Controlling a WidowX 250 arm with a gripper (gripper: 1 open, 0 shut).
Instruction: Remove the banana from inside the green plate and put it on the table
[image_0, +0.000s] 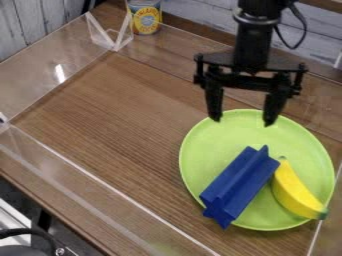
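tool (246, 104) open, banana (297, 191) on green plate (217, 138)

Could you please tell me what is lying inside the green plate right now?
Inside the green plate lie a blue block and the banana, side by side. What they cover of the plate is hidden.

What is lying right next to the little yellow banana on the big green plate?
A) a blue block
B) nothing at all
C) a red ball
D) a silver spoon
A: a long blue block lies on the round lime-green plate, right alongside the small curved yellow toy banana.
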